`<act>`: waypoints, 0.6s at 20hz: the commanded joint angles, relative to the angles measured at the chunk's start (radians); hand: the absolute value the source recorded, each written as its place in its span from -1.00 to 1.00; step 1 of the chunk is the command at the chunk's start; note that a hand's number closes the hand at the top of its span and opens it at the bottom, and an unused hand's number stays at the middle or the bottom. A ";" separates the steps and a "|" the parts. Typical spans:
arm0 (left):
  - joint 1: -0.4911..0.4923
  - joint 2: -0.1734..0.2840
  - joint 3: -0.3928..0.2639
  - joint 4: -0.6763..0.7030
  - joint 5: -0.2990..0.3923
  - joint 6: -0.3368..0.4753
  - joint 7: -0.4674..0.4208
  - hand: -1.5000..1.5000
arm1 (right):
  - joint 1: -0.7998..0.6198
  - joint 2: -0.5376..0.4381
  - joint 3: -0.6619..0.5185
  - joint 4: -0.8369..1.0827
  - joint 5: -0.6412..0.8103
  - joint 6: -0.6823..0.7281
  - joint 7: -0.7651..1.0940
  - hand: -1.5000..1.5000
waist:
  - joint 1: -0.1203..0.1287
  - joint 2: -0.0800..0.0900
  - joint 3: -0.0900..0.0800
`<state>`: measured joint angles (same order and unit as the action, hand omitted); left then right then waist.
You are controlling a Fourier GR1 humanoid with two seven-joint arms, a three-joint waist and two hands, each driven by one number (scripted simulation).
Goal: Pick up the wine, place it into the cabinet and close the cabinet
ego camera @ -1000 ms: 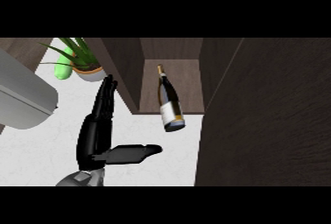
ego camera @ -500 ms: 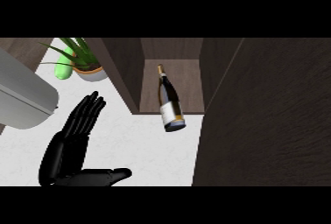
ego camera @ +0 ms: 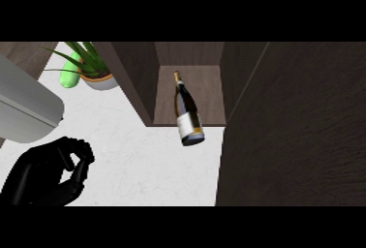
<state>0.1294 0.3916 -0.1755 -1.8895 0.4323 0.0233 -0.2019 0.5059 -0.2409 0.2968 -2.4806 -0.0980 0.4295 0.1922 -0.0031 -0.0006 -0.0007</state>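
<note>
Far left, a pale grey rounded appliance (ego camera: 25, 114) juts in over the white worktop (ego camera: 150, 160). Just below it, at the lower left, 1 black hand (ego camera: 44, 177) sits over the worktop with its fingers (ego camera: 75, 150) curled in on themselves, and there's nothing in them. Which of the 2 hands this is, the view does not settle; its place at the left suggests the left one. No other hand shows.

Up top, a potted plant (ego camera: 89, 72) stands on the worktop, green leaves spreading, white pot with an orange band, beside the cabinet's left wall.

Now the middle: the cabinet (ego camera: 136, 82) stands open, dark wood, and the wine (ego camera: 187, 111) lies on its side in there, neck pointing to the back, white-labelled base pointing out. The base sticks past the shelf's front edge, over the worktop. Nothing touches the bottle.

On the right, the cabinet door (ego camera: 293, 135) fills the view as a broad dark panel, swung open, its edge running just beside the bottle's base.
</note>
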 commanded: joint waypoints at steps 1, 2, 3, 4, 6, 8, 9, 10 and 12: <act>0.076 0.068 0.101 -0.028 0.082 -0.116 -0.027 1.00 | 0.038 -0.026 0.001 -0.141 -0.072 0.022 0.048 1.00 | 0.004 -0.002 0.000; 0.091 0.062 0.103 -0.051 0.090 -0.113 -0.004 1.00 | -0.010 -0.013 -0.016 -0.070 -0.080 0.030 0.007 1.00 | 0.007 -0.002 0.001; 0.062 0.026 0.079 -0.032 0.041 -0.073 -0.013 1.00 | 0.012 0.005 0.051 -0.073 -0.092 0.023 0.039 1.00 | 0.004 -0.001 0.001; 0.087 0.042 0.078 -0.039 0.054 -0.112 -0.028 1.00 | -0.021 -0.005 -0.005 -0.034 -0.195 0.024 0.059 1.00 | 0.012 0.001 0.001; 0.075 0.055 0.121 0.033 0.069 -0.153 -0.063 1.00 | -0.042 0.013 0.112 -0.058 -0.141 0.020 0.112 1.00 | 0.009 0.002 0.000; 0.064 0.036 0.105 0.048 0.046 -0.145 -0.064 1.00 | -0.127 0.013 0.082 -0.040 -0.201 0.018 0.148 1.00 | 0.014 0.004 0.000; 0.103 0.052 0.113 -0.010 0.062 -0.155 -0.057 1.00 | -0.091 0.030 0.187 -0.100 -0.152 0.000 0.195 1.00 | 0.017 0.001 -0.001; 0.114 0.060 0.154 -0.011 0.091 -0.175 -0.067 1.00 | -0.102 0.012 0.112 -0.028 -0.210 0.033 0.142 1.00 | 0.016 0.001 0.001; 0.097 0.086 0.165 -0.010 0.120 -0.199 -0.022 1.00 | -0.207 0.059 0.198 -0.048 -0.174 -0.019 0.258 1.00 | 0.022 0.003 -0.001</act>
<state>0.2209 0.4506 -0.0483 -1.8943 0.5124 -0.1348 -0.2451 0.3731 -0.2069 0.4189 -2.4610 -0.1457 0.4340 0.3309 0.0137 0.0043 0.0001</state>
